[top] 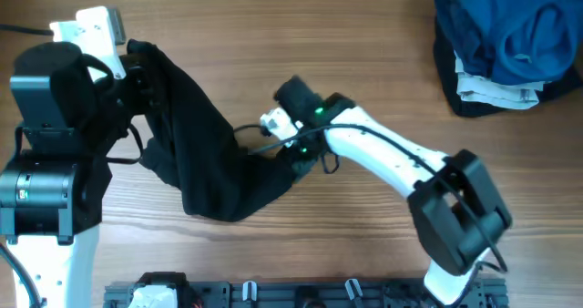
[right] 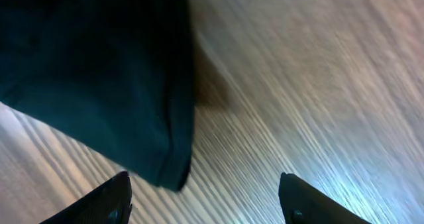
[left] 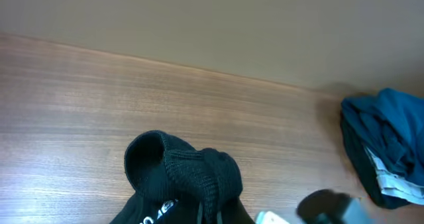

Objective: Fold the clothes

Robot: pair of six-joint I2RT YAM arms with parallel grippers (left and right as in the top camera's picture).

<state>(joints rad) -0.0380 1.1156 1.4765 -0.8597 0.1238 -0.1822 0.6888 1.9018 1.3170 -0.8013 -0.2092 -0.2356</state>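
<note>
Overhead and wrist views of a two-arm rig at a wooden table. The black garment lies at the left-centre of the table, stretched as a wrinkled band from the left gripper at the upper left, down toward the near edge, then across to a point beside the right arm's wrist. Its upper end is lifted and bunched at the left gripper, whose jaws are closed tight with the fabric gathered in them. In the left wrist view the garment fills the lower centre as a ribbed, rolled mass that covers the fingers, with a fragment of white lettering at the bottom edge. The right gripper stands with its jaws wide apart above bare wood, with nothing between them. In the right wrist view a hemmed edge of the garment lies flat on the table ahead and to the left of the fingers, apart from them. At the far right corner, well apart from the black garment, sits a heap of a bright blue garment over a small white folded piece. The same heap shows at the right edge of the left wrist view.
</note>
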